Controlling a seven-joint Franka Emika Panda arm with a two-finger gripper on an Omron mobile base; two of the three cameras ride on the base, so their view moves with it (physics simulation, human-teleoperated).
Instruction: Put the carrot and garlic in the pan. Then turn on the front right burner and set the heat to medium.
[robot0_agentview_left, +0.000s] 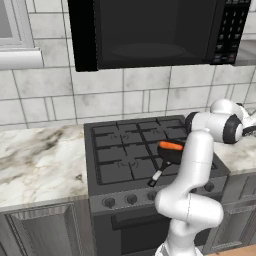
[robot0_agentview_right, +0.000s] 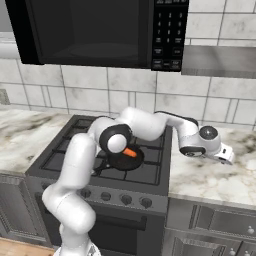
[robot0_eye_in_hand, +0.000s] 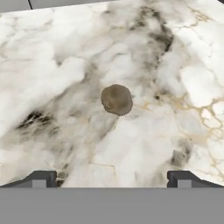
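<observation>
The orange carrot (robot0_agentview_left: 171, 146) (robot0_agentview_right: 130, 153) lies in the black pan (robot0_agentview_left: 167, 155) (robot0_agentview_right: 122, 162), which rests on the grate of the front right burner (robot0_agentview_right: 150, 173); the burner ring is mostly hidden under the pan. The pan's silver-tipped handle (robot0_agentview_left: 155, 178) points toward the stove front. My gripper (robot0_agentview_right: 229, 158) (robot0_eye_in_hand: 111, 179) hangs open over the marble counter right of the stove. In the hand view its fingertips (robot0_eye_in_hand: 40, 178) stand wide apart, and the tan garlic (robot0_eye_in_hand: 117, 99) sits on the counter ahead of them, untouched.
A row of knobs (robot0_agentview_left: 131, 199) (robot0_agentview_right: 126, 199) runs along the stove front. A black microwave (robot0_agentview_left: 150, 30) hangs above the stove. Marble counter (robot0_agentview_left: 40, 160) extends to the left, and my own arm crosses over the stove's right side.
</observation>
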